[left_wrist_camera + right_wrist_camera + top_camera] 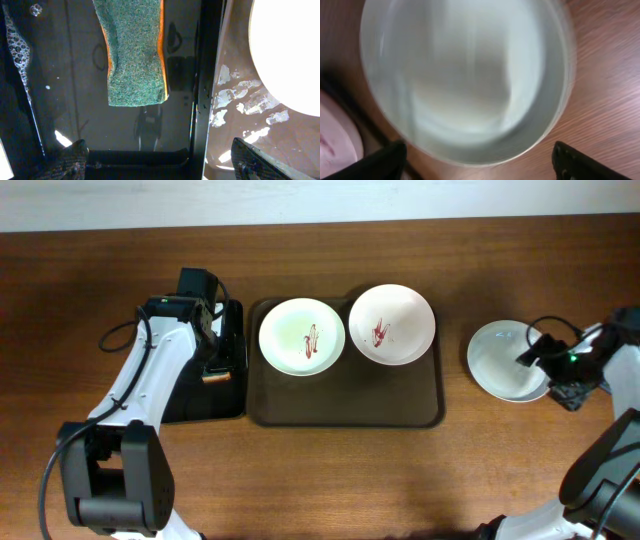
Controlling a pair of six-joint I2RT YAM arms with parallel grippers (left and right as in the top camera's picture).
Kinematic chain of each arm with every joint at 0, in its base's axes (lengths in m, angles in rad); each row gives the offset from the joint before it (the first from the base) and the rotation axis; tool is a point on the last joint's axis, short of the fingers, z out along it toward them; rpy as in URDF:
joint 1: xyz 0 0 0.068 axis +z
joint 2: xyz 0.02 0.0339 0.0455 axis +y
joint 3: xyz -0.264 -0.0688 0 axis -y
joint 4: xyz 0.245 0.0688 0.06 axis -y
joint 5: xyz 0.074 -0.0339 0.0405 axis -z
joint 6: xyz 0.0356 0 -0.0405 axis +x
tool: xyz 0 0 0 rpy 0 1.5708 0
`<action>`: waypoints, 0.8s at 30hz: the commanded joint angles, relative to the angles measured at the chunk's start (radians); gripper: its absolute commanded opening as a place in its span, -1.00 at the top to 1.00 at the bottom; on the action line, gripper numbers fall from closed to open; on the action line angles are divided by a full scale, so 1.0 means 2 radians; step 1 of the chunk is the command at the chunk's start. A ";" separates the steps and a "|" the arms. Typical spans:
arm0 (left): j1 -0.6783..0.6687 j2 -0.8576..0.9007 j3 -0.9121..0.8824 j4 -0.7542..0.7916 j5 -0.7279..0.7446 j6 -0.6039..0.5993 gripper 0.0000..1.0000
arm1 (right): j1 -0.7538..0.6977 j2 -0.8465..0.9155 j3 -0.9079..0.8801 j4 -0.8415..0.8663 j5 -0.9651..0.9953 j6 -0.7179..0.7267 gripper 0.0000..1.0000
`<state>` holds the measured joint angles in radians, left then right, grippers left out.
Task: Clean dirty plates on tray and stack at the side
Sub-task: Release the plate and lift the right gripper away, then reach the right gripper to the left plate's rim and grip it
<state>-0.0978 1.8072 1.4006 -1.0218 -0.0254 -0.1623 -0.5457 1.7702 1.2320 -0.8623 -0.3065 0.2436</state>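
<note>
The right gripper point(485, 167) stands with its jaws wide apart and holds nothing. Its fingertips point(390, 162) flank the near rim of a white plate point(465, 80). That plate lies flat on the bare table point(450, 480) near its right edge, well apart from the trays, and it shows no smear. The wrist view is blurred, so I cannot tell whether a finger touches the rim.

The left gripper point(160, 162) is likewise spread wide and empty. It hangs over the glossy black tray point(75, 100), where a green sponge point(135, 55) with an orange edge lies, with foam point(17, 45) along one side of the tray. The black tray sits toward the table's left edge, just beside the dark-brown tray point(350, 405), which lies mid-table, nearer the far edge.

Two plates rest side by side along the dark-brown tray's far rim: the left plate point(302, 336) and the right plate point(392, 324). Each has a dark-red smear at its centre. The right plate's edge lies over the tray's far rim, by its far right corner.
</note>
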 commanded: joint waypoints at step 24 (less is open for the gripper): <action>0.001 -0.008 -0.001 -0.001 0.000 -0.004 -0.79 | 0.494 0.095 0.073 0.142 0.034 0.165 -0.18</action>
<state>-0.0978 1.8072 1.4006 -1.0214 -0.0257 -0.1619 0.4004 1.8984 1.3716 -0.6155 -0.2928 0.4267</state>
